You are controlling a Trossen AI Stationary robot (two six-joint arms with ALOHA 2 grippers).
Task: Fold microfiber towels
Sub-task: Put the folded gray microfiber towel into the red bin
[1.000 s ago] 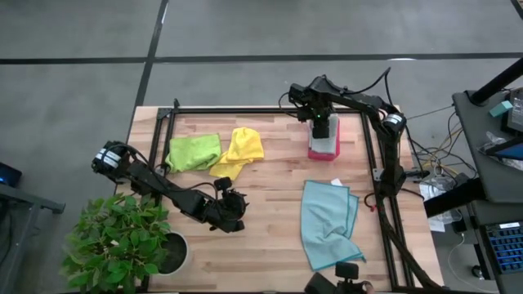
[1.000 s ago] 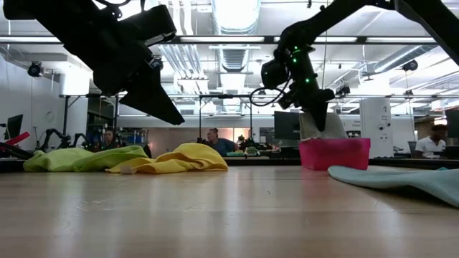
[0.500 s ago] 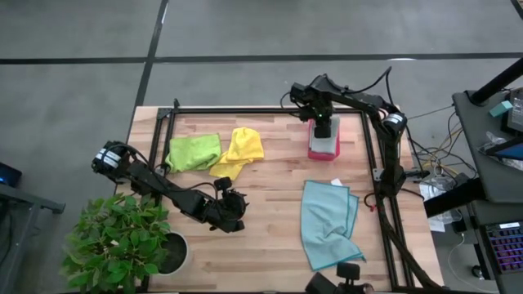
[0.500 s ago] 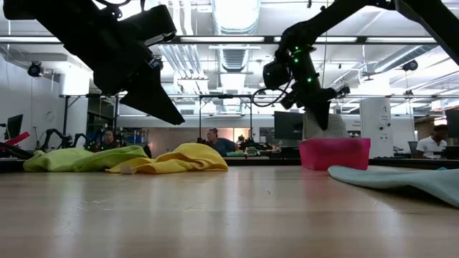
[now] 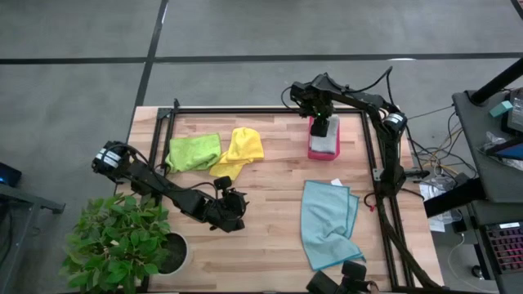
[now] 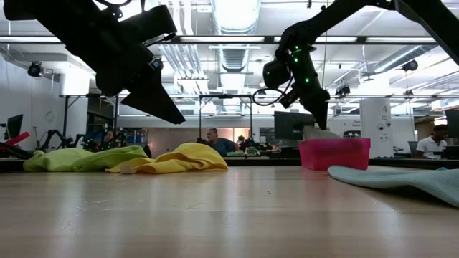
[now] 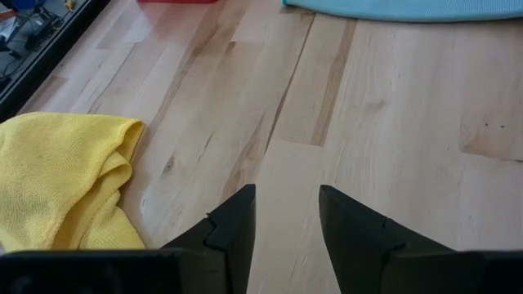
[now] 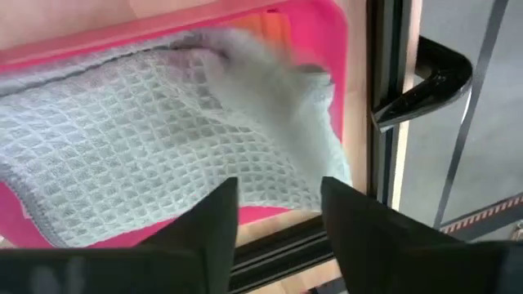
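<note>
The right tool point(image 5: 324, 124) opens, letting go of the grey towel point(image 5: 325, 144) it was holding in the pink tray point(image 5: 311, 152) a second ago; the left arm hasn't budged.

From overhead: the tray sits at the table's point(image 5: 270, 204) far right, the grey towel lying flat in it along the tray's length. Lime green towel point(image 5: 194, 151) and yellow towel point(image 5: 239, 151) lie crumpled and touching at far left. The light blue towel point(image 5: 327, 220), loosely doubled, runs long from near edge to middle on the right. The left tool point(image 5: 231, 214) hovers near the middle, left of centre.

At table level, the right tool hangs just above the tray, nothing held.

Left wrist: fingers point(image 7: 233, 224) apart, empty, over bare wood beside the yellow towel.

Right wrist: fingers point(image 8: 214, 216) spread, the towel released below.

One towel looks stowed; next, I'd say, the blue one wants squaring and folding.
</note>
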